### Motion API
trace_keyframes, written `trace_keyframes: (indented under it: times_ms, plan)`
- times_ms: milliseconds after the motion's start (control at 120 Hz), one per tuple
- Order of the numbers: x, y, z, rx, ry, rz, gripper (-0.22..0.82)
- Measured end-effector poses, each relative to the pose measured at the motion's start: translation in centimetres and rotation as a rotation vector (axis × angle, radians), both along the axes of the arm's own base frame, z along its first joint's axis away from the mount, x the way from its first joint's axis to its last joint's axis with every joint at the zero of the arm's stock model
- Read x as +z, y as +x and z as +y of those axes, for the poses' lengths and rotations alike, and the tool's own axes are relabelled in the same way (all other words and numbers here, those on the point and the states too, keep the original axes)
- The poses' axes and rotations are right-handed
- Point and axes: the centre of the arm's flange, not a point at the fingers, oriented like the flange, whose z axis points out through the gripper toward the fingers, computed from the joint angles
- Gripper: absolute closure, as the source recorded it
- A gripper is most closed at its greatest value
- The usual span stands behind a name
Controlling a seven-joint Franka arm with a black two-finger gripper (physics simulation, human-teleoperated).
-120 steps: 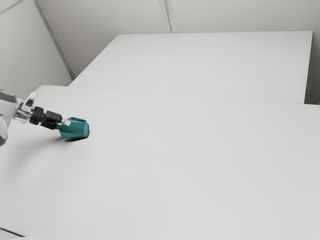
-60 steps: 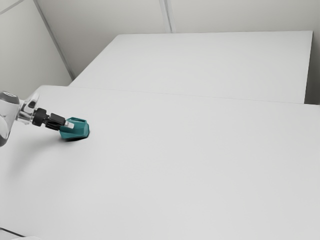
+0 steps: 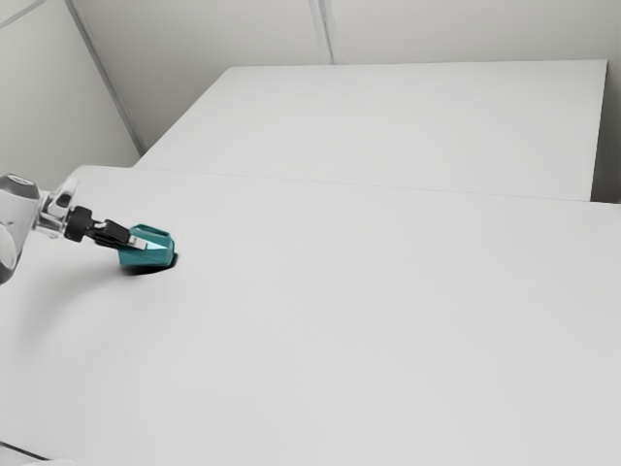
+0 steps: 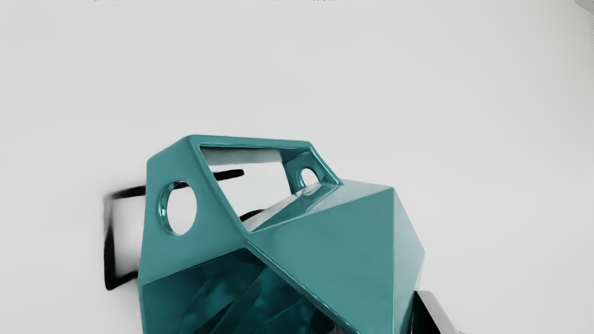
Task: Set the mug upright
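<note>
No readable text
No words, labels, brands, numbers or signs can be made out on anything.

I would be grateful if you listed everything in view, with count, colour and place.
mug: one, teal, on its side in the gripper's grasp, toward the exterior view's left
table: one, white, beneath the mug
flat surface: one, white, beyond the table's far edge
walls: at least two, pale grey, around the scene
thin strip: one, dark, exterior view's lower left corner, too little shown to name
arm: one, white and grey, exterior view's left
gripper: one, black with pale fingertips, at the mug
</note>
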Motion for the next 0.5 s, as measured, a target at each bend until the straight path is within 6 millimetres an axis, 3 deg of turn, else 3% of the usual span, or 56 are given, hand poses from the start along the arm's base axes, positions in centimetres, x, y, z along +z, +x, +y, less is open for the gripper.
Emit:
trace_keyframes:
  times_ms: [275,408,500]
  plan:
    - [1.9,1.2,-2.4,-0.044,0.012,-0.021,0.75]
    - [3.1,1.7,-4.4,-0.071,0.025,-0.028,0.76]
    - [4.9,2.3,-6.2,-0.107,0.061,-0.037,0.77]
